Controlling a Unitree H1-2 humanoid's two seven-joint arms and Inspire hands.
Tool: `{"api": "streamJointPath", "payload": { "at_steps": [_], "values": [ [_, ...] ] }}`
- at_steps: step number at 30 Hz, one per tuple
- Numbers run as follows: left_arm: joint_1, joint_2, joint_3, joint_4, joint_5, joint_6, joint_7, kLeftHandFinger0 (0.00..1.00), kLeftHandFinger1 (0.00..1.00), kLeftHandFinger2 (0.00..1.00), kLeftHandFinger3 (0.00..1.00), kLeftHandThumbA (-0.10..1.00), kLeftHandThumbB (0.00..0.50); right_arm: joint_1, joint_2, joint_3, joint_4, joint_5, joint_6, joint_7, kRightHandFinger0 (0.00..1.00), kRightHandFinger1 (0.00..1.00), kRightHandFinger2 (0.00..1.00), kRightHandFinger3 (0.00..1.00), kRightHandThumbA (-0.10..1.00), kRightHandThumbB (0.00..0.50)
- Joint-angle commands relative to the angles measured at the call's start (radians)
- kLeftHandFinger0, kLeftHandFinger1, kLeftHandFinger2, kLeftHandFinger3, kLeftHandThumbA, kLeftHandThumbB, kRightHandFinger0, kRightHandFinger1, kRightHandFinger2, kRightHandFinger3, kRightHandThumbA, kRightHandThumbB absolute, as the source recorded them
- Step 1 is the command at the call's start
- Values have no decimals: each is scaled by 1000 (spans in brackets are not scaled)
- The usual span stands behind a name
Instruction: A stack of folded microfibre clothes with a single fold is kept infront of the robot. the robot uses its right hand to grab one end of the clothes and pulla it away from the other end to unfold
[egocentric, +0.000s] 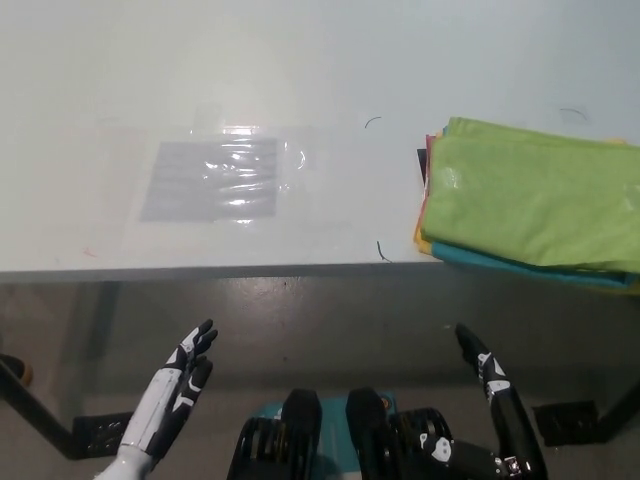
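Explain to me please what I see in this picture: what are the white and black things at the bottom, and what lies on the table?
The picture comes from a camera on a humanoid robot's head, looking steeply down. The white left hand at the lower left and the black right hand at the lower right are the robot's own. Both hang below the edge of the white table, with fingers apart, holding nothing. On the table's right lies a stack of folded cloths, a green one on top, with teal, yellow and red edges beneath. Left of the middle lies a clear plastic sheet.
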Motion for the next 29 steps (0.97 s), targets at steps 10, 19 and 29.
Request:
{"api": "streamJointPath", "payload": {
  "at_steps": [10,19,29],
  "values": [
    [20,-6,-8,-50,12,-17,2,1000,1000,1000,1000,1000,331,21,-5,-18,-41,-4,-9,44,1000,1000,1000,1000,1000,374],
    [78,-6,-21,-61,19,-23,3,1000,1000,1000,1000,1000,306,74,-8,-6,-61,-10,-3,67,1000,1000,1000,1000,1000,359],
    [112,-5,-32,-66,35,-30,4,1000,1000,1000,1000,1000,313,101,-6,-2,-65,-20,-14,81,1000,1000,1000,1000,1000,351]
  ]
}}
